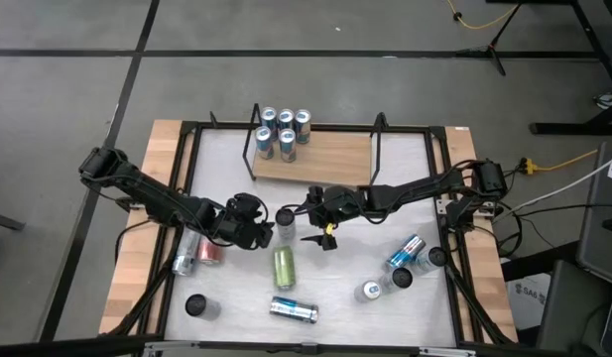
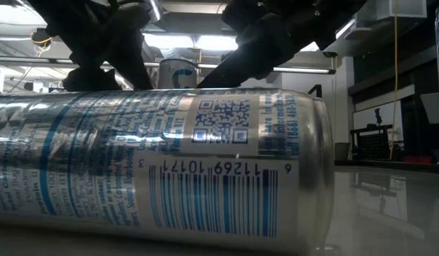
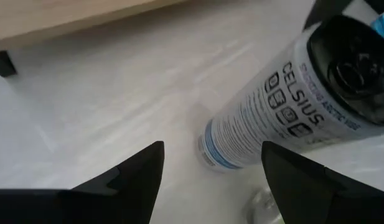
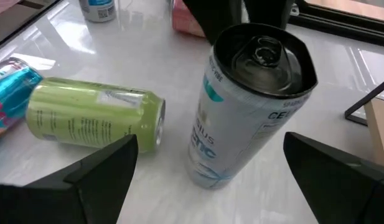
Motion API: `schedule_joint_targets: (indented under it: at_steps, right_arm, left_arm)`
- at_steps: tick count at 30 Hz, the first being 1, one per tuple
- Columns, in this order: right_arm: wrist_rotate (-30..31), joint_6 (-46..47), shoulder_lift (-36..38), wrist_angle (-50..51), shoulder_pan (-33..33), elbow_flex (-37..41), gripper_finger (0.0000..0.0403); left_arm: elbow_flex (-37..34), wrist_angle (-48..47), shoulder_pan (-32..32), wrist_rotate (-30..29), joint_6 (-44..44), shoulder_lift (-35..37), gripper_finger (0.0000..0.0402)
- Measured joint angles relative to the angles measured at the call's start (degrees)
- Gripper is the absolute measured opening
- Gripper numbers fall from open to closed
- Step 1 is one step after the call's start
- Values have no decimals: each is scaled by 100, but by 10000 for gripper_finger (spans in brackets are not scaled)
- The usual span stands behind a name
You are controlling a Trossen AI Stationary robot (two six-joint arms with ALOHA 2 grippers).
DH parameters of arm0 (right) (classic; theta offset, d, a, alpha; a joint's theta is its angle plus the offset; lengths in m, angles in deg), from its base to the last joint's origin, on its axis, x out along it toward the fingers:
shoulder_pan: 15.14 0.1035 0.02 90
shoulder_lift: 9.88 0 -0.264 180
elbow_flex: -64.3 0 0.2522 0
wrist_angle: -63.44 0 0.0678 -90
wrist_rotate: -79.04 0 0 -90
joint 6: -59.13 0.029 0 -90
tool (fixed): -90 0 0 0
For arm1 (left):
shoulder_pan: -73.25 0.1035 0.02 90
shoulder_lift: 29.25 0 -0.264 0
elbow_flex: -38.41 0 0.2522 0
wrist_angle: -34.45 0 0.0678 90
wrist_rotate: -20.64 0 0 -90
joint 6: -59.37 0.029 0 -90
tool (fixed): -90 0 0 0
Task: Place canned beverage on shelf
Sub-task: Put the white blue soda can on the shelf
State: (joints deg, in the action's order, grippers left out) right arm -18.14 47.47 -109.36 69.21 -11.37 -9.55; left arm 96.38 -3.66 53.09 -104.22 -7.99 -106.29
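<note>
White upright can (image 1: 285, 220) stands mid-table between the left gripper (image 1: 264, 230) and right gripper (image 1: 316, 220), both open, holding nothing.

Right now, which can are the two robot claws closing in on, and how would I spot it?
Start at the light wooden shelf at the table's far edge, then drop to the open white tabletop just in front of it. There, between the left gripper and the right gripper, stands a slim white-and-blue upright can. Unlike the green can lying nearby, it stands alone on end.
</note>
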Motion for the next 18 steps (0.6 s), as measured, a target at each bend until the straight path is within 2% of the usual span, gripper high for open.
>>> schedule_joint_targets:
  at_steps: [11, 18]
  right_arm:
    - [-551, 2, 0, -2, 0, 0, 392]
    - [-755, -18, 0, 11, 0, 0, 392]
  left_arm:
    - [0, 4, 200, -284, 5, 0, 263]
    - [0, -1, 456, -509, 437, 0, 263]
